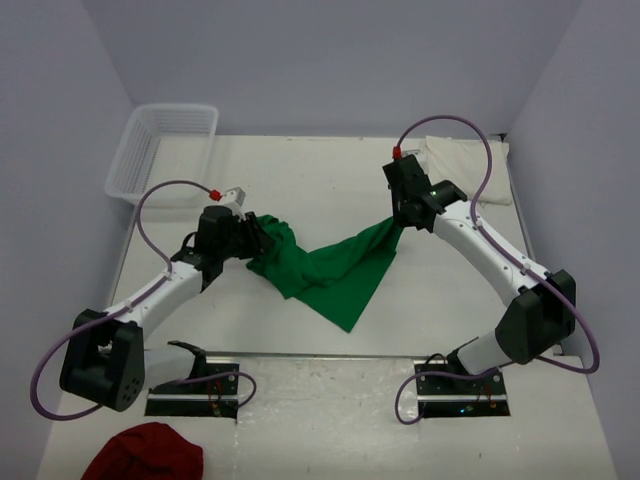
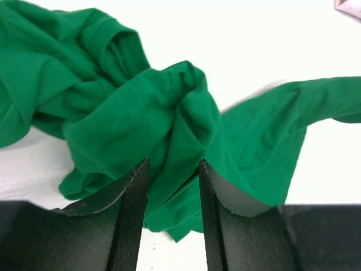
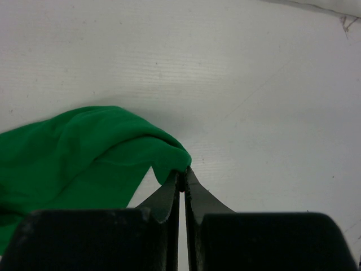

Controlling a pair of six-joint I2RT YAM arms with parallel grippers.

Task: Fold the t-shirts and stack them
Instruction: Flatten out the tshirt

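green t-shirt strung between both claws, mid-table

right gripper is pinched tight on one corner of the shirt, jaws together with cloth nipped at the tips. left gripper has its jaws apart, a bunched fold sitting in the gap. out from there, the shirt sags in a crumpled band between the two arms, one loose point lying on the white table toward the near side. cream-white t-shirt lies at the far right corner, well apart. white basket far left, dark red cloth at the near left edge.
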